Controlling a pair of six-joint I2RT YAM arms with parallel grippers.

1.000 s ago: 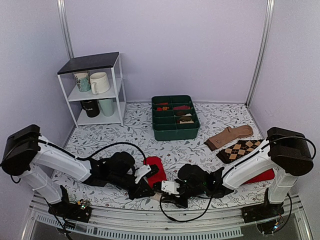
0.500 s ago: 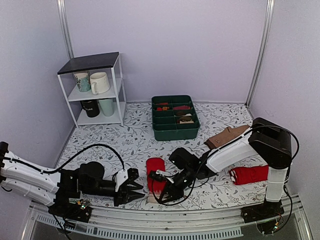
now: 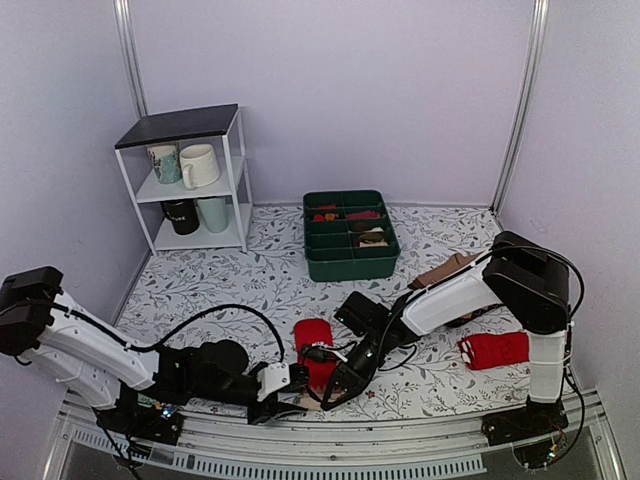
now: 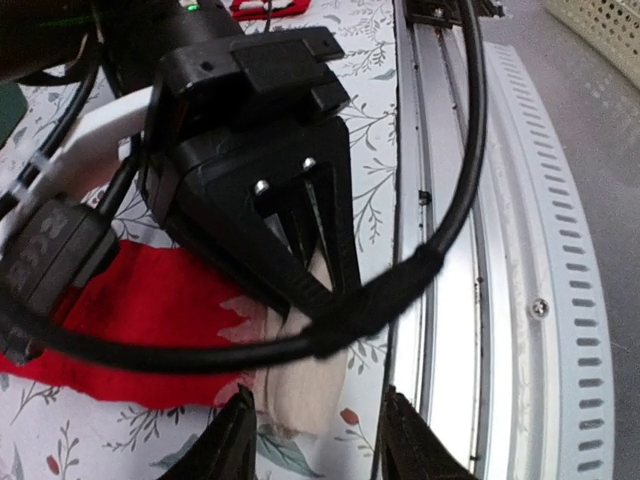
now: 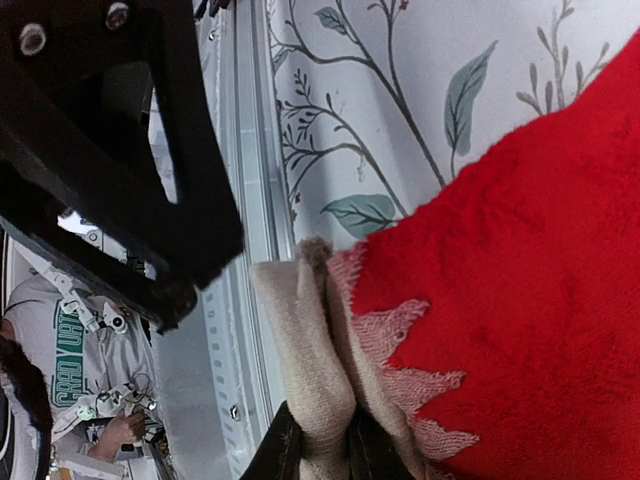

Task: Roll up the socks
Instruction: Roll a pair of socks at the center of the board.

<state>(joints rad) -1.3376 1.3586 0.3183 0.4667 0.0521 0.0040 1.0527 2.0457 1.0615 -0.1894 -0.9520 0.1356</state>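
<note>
Socks (image 5: 520, 300) in right gripper (image 5: 320, 450)

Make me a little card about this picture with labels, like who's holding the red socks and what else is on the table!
socks: red pair with a beige end, near the front edge of the table
right gripper: shut, pinching the beige end
left gripper: open, pointed at that same end
also there: green divided bin, white shelf with mugs, another red sock bundle on the right
</note>
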